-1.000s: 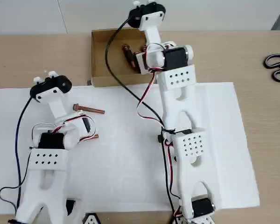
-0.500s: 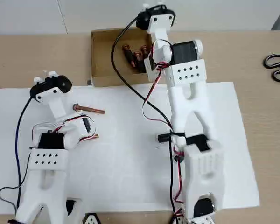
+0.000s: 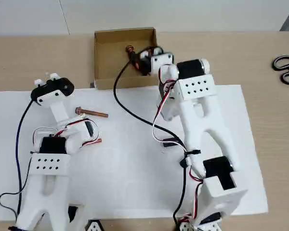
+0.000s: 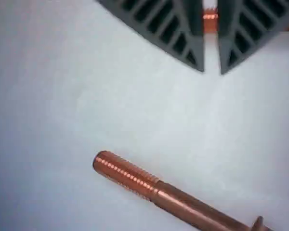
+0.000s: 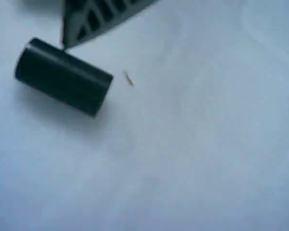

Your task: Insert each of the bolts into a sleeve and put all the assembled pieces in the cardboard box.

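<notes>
L jaws nearly shut, empty, R jaws can't tell, white paper (image 3: 125,183) on tan table (image 3: 38,62)

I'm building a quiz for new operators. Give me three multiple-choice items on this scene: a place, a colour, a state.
1. The loose bolt lies: A in the cardboard box; B on the white paper; C beside the scissors.
2. The sleeve is: A black; B copper; C white.
3. The left gripper is: A wide open; B nearly shut and empty; C holding the sleeve.
Answers: 1 B, it lies on the paper; 2 A, it is dark all over; 3 B, the copper seen through the narrow gap lies beyond its fingers.
</notes>
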